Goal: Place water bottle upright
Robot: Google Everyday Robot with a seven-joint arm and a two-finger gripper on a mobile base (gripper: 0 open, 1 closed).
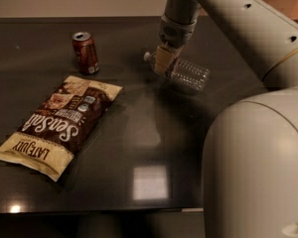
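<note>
Water bottle (pixel 189 74) is seen sideways, low at far side of table (pixel 139 133), w/ upper body clamped by gripper (pixel 162 63). Judged light, thin-walled, slippery; hold best kept nr neck.

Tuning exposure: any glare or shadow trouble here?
Camera view: dim, warm light; square glare patch on the table near its front edge; the gripper, shut on the bottle at back centre, leaves a soft shadow just below; clear bottle reads faintly against the dark top.

"Sea Salt", "LATE JULY" on snack bag (pixel 59 125); claw (pixel 161 64) around water bottle (pixel 189 74)
</note>
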